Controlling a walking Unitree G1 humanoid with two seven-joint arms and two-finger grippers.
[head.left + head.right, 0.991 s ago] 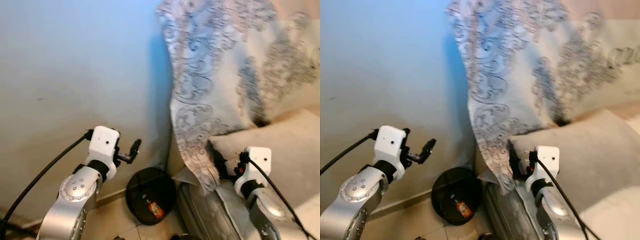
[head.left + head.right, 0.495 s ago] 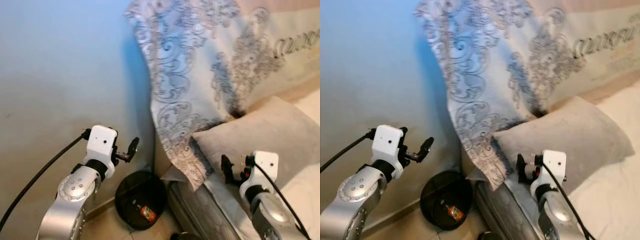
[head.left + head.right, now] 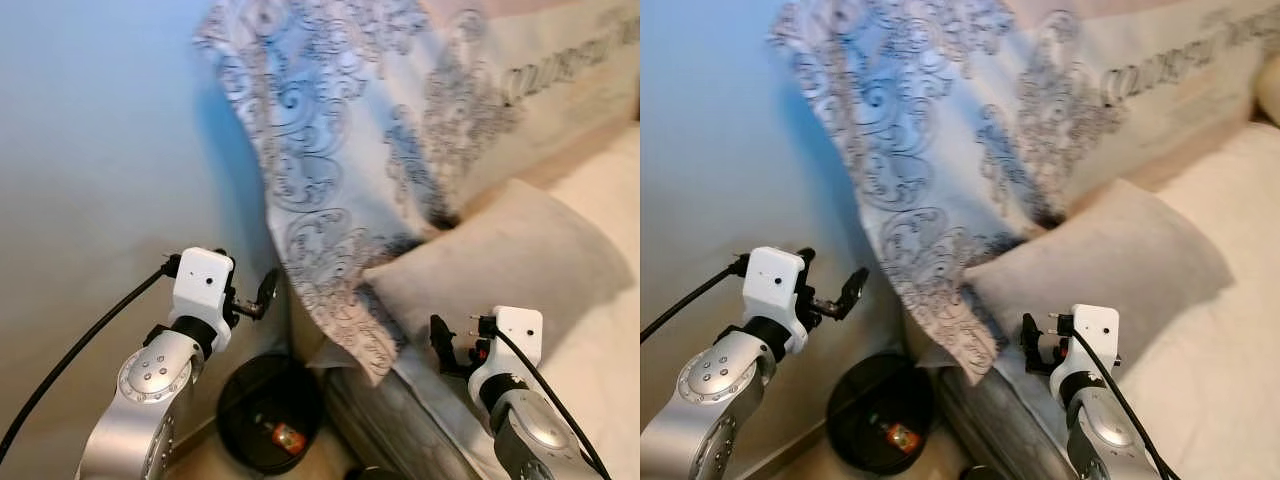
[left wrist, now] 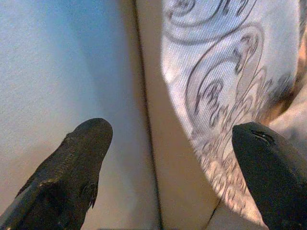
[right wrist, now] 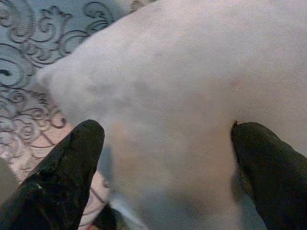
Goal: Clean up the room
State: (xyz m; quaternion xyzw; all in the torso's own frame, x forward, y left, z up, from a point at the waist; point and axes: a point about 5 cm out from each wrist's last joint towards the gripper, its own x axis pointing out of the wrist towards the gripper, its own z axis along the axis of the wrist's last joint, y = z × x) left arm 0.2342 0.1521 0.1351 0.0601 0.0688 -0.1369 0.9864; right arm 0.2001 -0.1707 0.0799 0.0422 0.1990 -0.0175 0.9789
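right gripper (image 5: 163,143), jaws spread and empty, is hovering at the grey pillow (image 3: 500,265) on the bed (image 3: 1220,360), risking snagging the patterned cloth (image 3: 340,150); left gripper (image 4: 168,143) is idling spread.

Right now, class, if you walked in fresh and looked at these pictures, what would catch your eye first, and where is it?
First, the big patterned cloth hanging against the wall, its lower corner down beside the grey pillow on the bed. Then the black bin on the floor between wall and bed, with a small bit of orange rubbish inside. The left pincer is raised beside the cloth, open, and the right pincer points at the pillow, open.
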